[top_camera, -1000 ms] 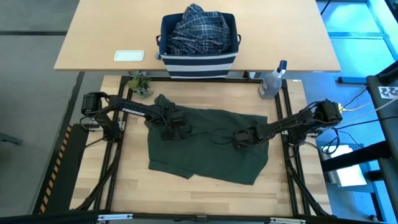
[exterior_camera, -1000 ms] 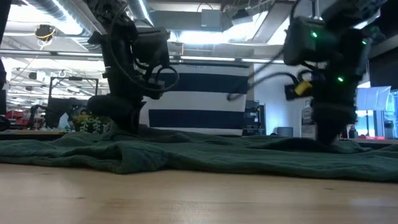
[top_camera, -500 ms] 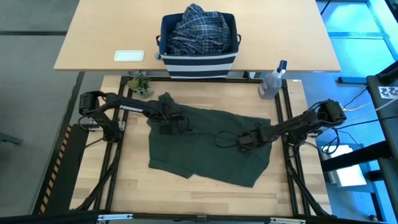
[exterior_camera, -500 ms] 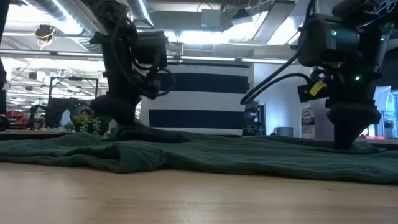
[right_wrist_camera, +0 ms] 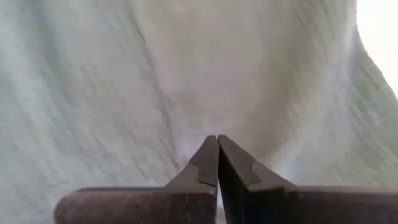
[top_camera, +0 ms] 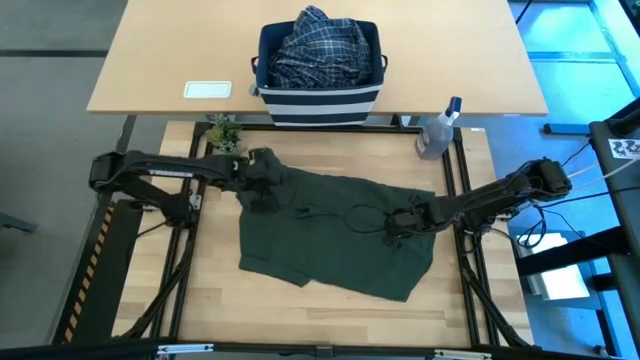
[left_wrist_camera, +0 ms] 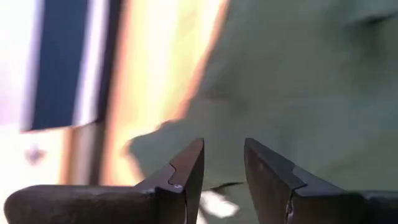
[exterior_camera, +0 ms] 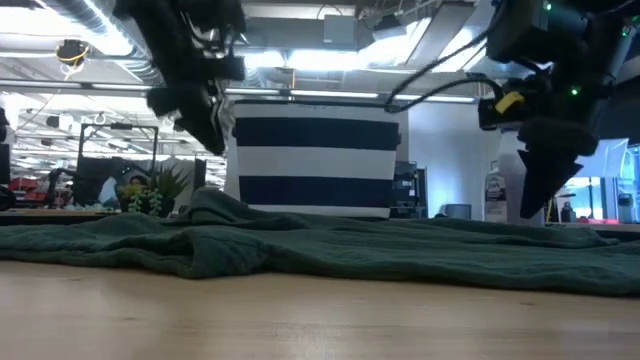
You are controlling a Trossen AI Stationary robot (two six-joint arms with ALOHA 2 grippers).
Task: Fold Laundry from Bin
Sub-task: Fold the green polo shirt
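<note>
The dark olive-green garment (top_camera: 335, 235) lies spread flat on the wooden table. My left gripper (top_camera: 263, 192) hangs open over the garment's far left corner with nothing between its fingers (left_wrist_camera: 186, 168). My right gripper (top_camera: 395, 226) is shut and hovers over the garment's right half; in the low view its tip (exterior_camera: 532, 210) stands a little above the cloth (exterior_camera: 330, 250). The bin (top_camera: 320, 75) stands on the desk beyond the table's far edge. A blue-and-white plaid shirt (top_camera: 320, 45) is heaped in it.
A clear spray bottle (top_camera: 438, 130) stands at the table's far right corner. A small green plant (top_camera: 225, 135) sits at the far left corner. A white flat object (top_camera: 207, 89) lies on the desk left of the bin. Bare wood shows along the table's near edge.
Both grippers have risen off the green garment. My left gripper went up higher, ending over the garment's far left corner. My right gripper rose a little. The garment stays flat on the table.
</note>
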